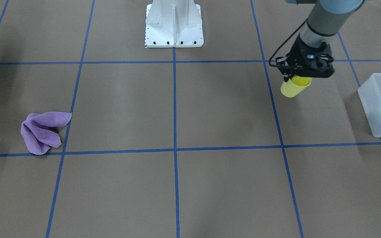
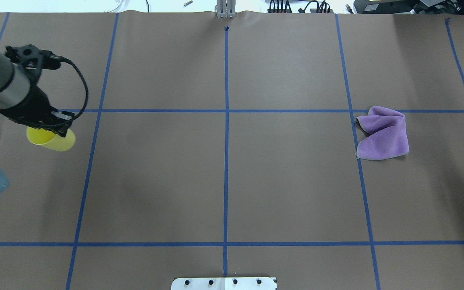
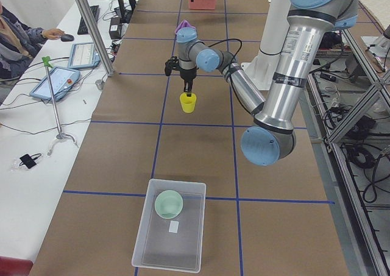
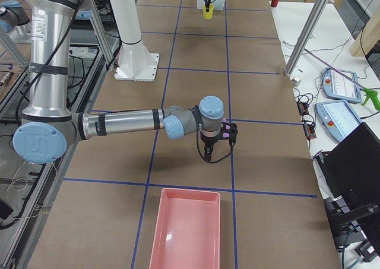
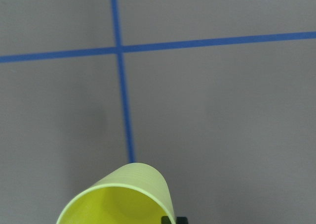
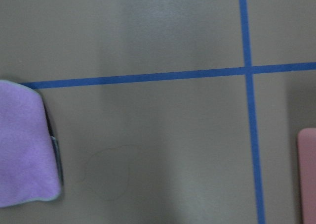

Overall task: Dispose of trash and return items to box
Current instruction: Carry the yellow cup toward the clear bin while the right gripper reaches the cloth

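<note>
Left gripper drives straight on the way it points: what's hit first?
The left gripper points down: bare table below, and its held yellow cup would likely touch first. The box sits off to the side.

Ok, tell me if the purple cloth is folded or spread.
Folded: the cloth lies bunched in overlapping layers with its edges doubled over, in both the overhead and front views.
</note>
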`<state>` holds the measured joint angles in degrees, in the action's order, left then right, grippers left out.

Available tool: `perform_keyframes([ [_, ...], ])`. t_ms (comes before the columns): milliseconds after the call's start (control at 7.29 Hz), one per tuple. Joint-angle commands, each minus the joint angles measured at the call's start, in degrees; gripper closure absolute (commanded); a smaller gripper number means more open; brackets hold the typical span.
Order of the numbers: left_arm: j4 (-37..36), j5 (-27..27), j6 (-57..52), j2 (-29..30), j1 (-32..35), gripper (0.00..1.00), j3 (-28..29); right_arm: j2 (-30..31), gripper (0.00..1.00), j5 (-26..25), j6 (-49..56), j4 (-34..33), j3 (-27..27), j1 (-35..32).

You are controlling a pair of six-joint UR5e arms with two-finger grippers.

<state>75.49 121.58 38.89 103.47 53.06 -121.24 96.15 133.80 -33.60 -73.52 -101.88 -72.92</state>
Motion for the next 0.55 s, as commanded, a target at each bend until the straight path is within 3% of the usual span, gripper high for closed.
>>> perform_keyframes([
  [0,-0.69,0.14,-14.49,-5.81,8.43,1.00,-0.49,-0.26,0.00,-2.04,-12.68,7.22,-0.07,8.37],
  [412,-0.78,-0.12,-23.07,-7.76,13.82,1.00,1.62,-5.35,0.00,-3.98,-20.00,8.83,0.46,14.01],
])
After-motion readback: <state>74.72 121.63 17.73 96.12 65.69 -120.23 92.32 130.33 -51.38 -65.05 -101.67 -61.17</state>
